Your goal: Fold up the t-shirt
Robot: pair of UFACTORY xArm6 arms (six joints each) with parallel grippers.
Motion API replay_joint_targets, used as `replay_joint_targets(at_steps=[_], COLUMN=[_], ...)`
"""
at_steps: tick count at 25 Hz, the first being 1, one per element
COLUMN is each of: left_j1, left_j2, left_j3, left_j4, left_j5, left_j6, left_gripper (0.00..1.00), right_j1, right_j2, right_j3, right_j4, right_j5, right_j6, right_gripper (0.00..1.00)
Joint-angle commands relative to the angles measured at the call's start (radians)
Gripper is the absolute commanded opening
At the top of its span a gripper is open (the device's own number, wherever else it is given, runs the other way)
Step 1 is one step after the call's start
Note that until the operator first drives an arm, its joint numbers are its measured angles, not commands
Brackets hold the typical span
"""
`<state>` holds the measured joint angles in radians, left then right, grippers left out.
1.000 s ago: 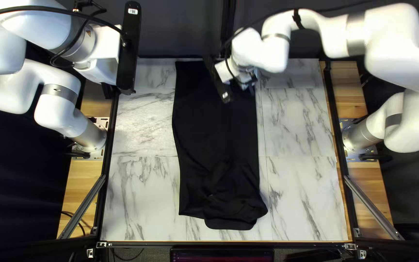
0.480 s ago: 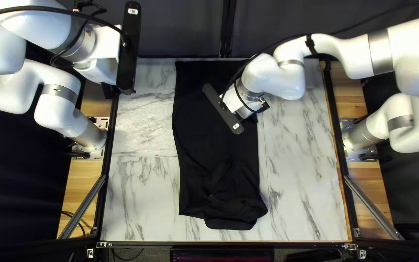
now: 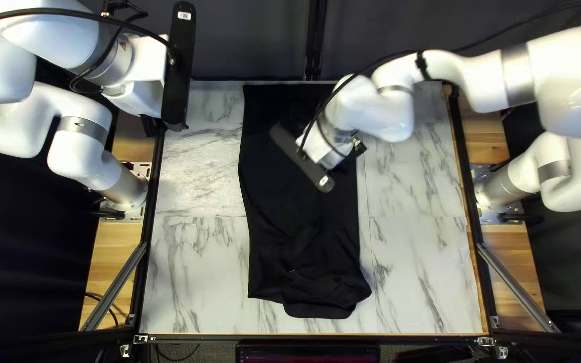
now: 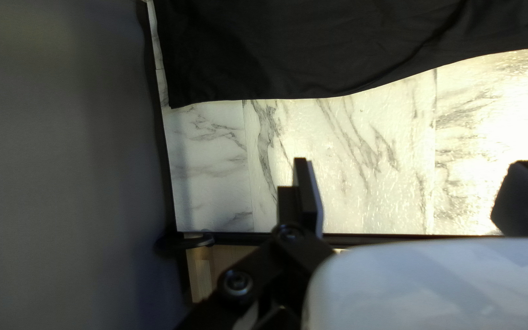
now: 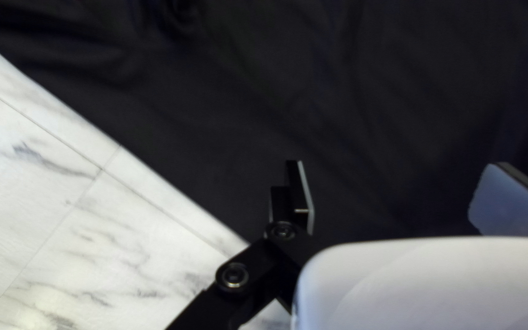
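Observation:
The black t-shirt (image 3: 284, 202) lies as a long strip on the table, its near end bunched and overlapping. My left gripper (image 3: 149, 126) is mostly hidden by its camera bar, off the shirt's left side. In the left wrist view that gripper (image 4: 412, 183) stands open over bare marble, with the shirt (image 4: 337, 46) ahead of it. My right gripper (image 3: 358, 146) is over the shirt near its right edge, partly hidden by its wrist. The right wrist view shows the gripper (image 5: 395, 186) open, black cloth (image 5: 264, 116) beneath it and nothing between its fingers.
Marble table surface (image 3: 196, 269) shows on both sides of the shirt. Dark frame rails (image 3: 144, 249) run along the table's sides. A dark curtain (image 3: 250, 40) hangs behind the far edge. My right arm reaches across the table's far right part.
My right arm has moved toward the table's near edge and a little to the right, its wrist turning slightly. The left arm and the shirt show no movement.

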<state>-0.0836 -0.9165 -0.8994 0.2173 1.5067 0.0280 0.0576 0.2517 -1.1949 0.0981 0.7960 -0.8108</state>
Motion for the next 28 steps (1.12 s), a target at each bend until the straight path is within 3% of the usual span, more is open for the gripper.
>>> replay_joint_targets(at_steps=[1, 9, 12, 15, 18, 21, 28], left_j1=[0.000, 0.000, 0.000, 0.000, 0.000, 0.000, 0.000], left_j2=[0.000, 0.000, 0.000, 0.000, 0.000, 0.000, 0.000], left_j3=[0.000, 0.000, 0.000, 0.000, 0.000, 0.000, 0.000], left_j4=[0.000, 0.000, 0.000, 0.000, 0.000, 0.000, 0.000], left_j5=[0.000, 0.000, 0.000, 0.000, 0.000, 0.000, 0.000], left_j6=[0.000, 0.000, 0.000, 0.000, 0.000, 0.000, 0.000], left_gripper=[1.00, 1.00, 1.00, 1.00, 1.00, 1.00, 1.00], right_j1=[0.017, 0.017, 0.002, 0.052, 0.136, 0.194, 0.194], right_j2=[0.024, 0.019, 0.036, 0.038, 0.035, 0.091, 0.091], right_j3=[-0.021, -0.013, -0.036, -0.028, -0.018, -0.064, -0.064], right_j4=[0.098, 0.097, 0.124, 0.084, 0.010, -0.047, -0.047], right_j5=[0.021, 0.017, 0.017, -0.013, -0.063, -0.100, -0.100], right_j6=[0.009, 0.004, -0.052, 0.103, 0.402, 0.634, 0.634], right_gripper=[1.00, 1.00, 1.00, 1.00, 1.00, 1.00, 1.00])
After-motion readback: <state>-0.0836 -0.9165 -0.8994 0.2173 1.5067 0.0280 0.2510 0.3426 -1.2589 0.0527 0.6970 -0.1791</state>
